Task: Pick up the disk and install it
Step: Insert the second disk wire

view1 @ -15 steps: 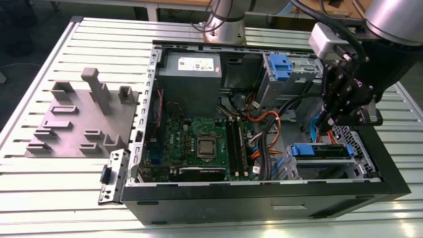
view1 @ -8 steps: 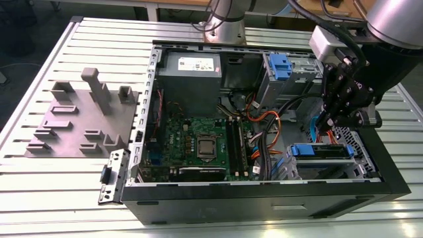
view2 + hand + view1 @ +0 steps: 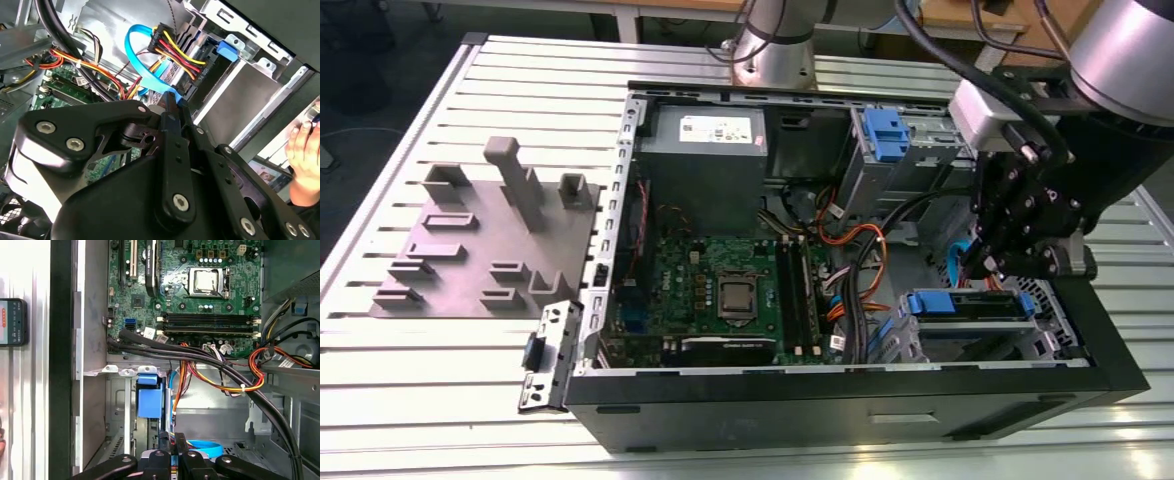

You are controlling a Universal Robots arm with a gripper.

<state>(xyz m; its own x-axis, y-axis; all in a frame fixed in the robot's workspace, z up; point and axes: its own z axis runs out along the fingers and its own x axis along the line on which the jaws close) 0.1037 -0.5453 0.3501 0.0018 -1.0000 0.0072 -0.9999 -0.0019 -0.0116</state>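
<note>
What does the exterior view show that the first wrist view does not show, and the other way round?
The exterior view alone has the grey fixture plate on the table's slats, beside the open computer case, and the arm's base behind it. The first wrist view alone has a dark handheld device outside the case wall. Both have the motherboard, the gripper, and a blue drive bracket.

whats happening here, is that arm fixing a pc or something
A single robot arm is working inside an open computer case lying on a slatted table. Its gripper is lowered into the drive bay corner on the exterior view's right, among the coloured cables and just above a blue-fronted bay. The job is installing the disk; the gripper is holding a blue cable. A person's hand rests beside the case.
</note>
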